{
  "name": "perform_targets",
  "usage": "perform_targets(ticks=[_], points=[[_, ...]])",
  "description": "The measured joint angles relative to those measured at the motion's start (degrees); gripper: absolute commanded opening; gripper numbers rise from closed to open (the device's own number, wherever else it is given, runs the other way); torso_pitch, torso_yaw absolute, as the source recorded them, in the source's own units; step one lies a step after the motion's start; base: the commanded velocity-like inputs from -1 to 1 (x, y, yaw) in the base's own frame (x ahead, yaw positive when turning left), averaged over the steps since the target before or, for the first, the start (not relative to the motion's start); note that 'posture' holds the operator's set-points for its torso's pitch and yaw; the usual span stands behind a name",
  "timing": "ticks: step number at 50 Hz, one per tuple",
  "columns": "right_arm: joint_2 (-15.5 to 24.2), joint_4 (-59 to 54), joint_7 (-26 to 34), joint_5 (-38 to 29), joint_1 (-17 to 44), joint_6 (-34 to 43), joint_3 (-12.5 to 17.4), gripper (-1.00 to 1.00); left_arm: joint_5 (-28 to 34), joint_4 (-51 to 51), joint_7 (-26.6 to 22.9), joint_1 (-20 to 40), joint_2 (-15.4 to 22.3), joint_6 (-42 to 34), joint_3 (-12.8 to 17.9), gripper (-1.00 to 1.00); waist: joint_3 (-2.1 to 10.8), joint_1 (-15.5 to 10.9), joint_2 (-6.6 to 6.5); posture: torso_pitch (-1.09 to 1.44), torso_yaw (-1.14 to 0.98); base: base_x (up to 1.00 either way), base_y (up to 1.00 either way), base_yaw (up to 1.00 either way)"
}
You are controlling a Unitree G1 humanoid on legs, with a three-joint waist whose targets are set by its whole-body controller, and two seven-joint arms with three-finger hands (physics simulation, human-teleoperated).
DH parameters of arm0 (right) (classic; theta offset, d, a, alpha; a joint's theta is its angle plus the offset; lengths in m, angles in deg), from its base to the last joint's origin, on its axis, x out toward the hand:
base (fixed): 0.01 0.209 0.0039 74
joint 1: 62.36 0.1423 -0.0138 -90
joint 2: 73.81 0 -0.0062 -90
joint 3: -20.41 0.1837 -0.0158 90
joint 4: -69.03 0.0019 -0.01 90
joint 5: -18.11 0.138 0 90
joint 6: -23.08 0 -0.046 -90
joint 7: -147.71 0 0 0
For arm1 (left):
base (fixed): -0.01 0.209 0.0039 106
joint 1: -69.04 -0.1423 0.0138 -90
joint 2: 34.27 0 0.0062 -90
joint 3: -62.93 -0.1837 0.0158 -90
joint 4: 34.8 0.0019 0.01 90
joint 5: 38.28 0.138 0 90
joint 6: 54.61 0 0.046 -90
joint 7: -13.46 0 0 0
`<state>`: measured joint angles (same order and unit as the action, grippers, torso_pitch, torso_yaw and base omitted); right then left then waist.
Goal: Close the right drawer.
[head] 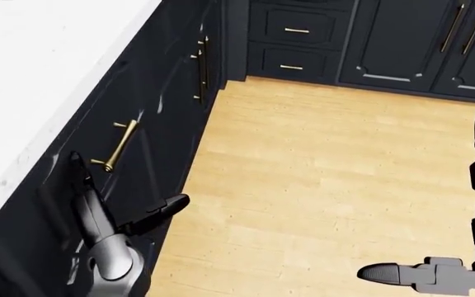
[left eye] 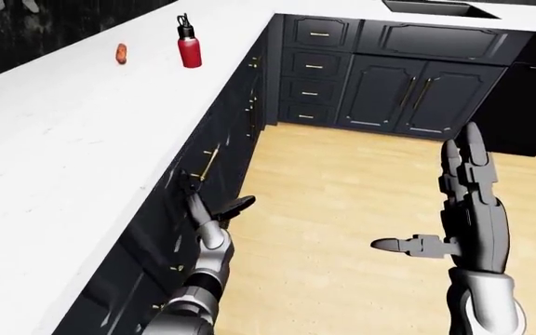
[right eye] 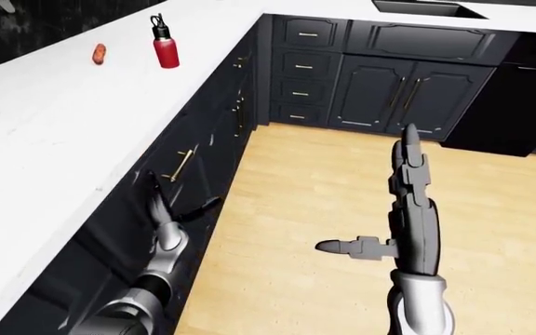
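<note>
Setting: kitchen corner, white countertop (left eye: 73, 160) over dark cabinet fronts, pale wood floor (head: 320, 167).
Drawer: right drawer (head: 97, 154) under the counter at head view's left; brass handle (head: 115, 146) on its face; front looks flush or nearly flush with the neighbouring fronts.
Left hand: left hand (head: 97, 204) flat against the drawer front below the handle, fingers (head: 76, 166) straight and together, thumb (head: 165, 207) stuck out to the side, gripping nothing.
Right hand: right hand (left eye: 468, 202) raised over the floor, well apart from the cabinets, fingers extended upward, thumb out, empty.
Counter items: red bottle (left eye: 188, 47); small orange object (left eye: 121, 52), kind unclear.
Method: push square into the front with the flat palm until seated; avoid snagging the handle.
Unclear: any remaining gap at the drawer edge, dark on dark; drawer interior not shown; right hand partly cut off in head view.
</note>
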<state>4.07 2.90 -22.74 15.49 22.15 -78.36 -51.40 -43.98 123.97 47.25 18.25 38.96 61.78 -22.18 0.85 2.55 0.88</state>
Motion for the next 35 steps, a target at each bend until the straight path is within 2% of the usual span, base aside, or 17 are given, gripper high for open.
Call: perform_targets(ticks=[30,35], points=[[0.05,-0.06,0.09,-0.03,0.04,-0.19,0.00,1.00,-2.87,2.14,1.68,1.77,1.87,-1.06,1.61,1.00,-0.07,0.32,-0.17,0.00,0.00,0.00,0.00,0.00],[0.02,-0.55,0.12,-0.10,-0.01,-0.47,-0.08,1.00,-3.37,2.47,3.14,2.48,2.18,-2.00,1.94,1.00,-0.02,0.52,-0.23,0.00,0.00,0.00,0.00,0.00]])
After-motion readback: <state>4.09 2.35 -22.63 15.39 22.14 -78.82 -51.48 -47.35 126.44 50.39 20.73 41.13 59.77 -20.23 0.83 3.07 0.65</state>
